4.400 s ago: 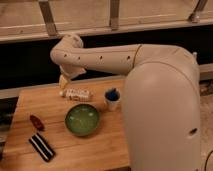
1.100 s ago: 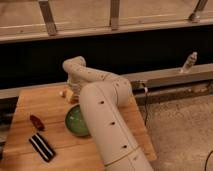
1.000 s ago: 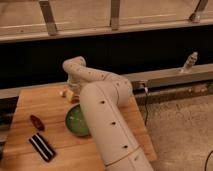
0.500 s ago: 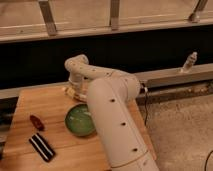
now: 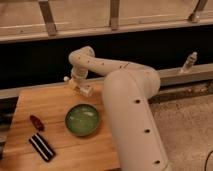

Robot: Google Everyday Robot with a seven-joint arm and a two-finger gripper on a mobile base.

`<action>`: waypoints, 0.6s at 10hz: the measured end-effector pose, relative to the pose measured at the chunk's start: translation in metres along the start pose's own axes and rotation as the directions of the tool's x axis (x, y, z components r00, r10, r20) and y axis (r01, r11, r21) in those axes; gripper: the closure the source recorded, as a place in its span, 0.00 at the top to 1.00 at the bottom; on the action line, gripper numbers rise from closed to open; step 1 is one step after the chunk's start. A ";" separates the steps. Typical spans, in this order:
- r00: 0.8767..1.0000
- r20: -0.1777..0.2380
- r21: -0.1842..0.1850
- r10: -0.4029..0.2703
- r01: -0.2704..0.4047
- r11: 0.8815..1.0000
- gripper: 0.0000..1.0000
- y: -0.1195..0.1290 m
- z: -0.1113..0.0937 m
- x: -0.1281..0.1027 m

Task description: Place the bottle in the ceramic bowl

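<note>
Behind bowl (image 5: 82, 120), bottle (image 5: 86, 91) seemingly in claw (image 5: 79, 85)

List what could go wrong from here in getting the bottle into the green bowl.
The tool is shut on the bottle at the back of the table, mostly hidden by the arm; a shallow grip could let it slip on lifting. The bowl is shallow and glossy, so a bottle dropped from height may bounce or roll out.

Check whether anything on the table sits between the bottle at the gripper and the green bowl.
Nothing visible does. The gripper is shut on the bottle near the far edge of the table, and only bare wood separates it from the ceramic bowl.
</note>
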 end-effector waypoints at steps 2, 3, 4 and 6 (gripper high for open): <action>0.999 0.020 0.022 0.031 -0.032 0.999 0.00 0.000 -0.030 0.009; 0.998 0.029 0.015 0.055 -0.055 0.998 0.00 0.002 -0.039 0.017; 0.997 0.035 0.004 0.071 -0.071 0.997 0.00 0.005 -0.042 0.023; 0.992 0.047 -0.039 0.121 -0.119 0.992 0.00 0.016 -0.039 0.053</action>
